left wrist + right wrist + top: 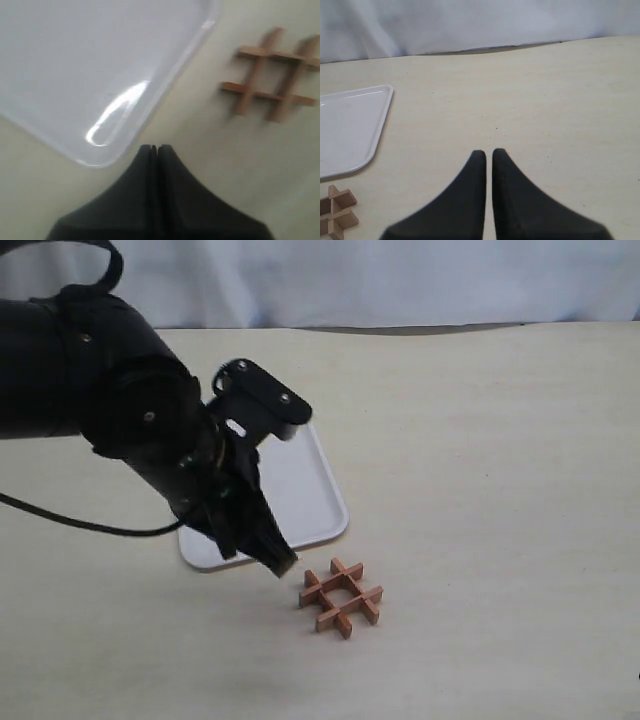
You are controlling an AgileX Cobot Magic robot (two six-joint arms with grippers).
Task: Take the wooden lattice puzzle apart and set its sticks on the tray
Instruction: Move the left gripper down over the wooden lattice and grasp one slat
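The wooden lattice puzzle (340, 597) lies whole and flat on the table, a hash of crossed reddish-brown sticks just in front of the tray's near corner. The white tray (312, 502) holds no sticks where it shows; the left arm covers much of it. My left gripper (284, 564) hangs shut and holding nothing, above the table between tray and puzzle, a short way left of the puzzle. In the left wrist view the gripper (155, 148) points between tray (75, 60) and puzzle (272, 75). My right gripper (489, 152) is shut on nothing, far from the puzzle (337, 212) and the tray (347, 125).
The pale tabletop (500, 460) stretches back to a white cloth backdrop (400, 280). A black cable (90, 525) trails from the left arm across the table's left side.
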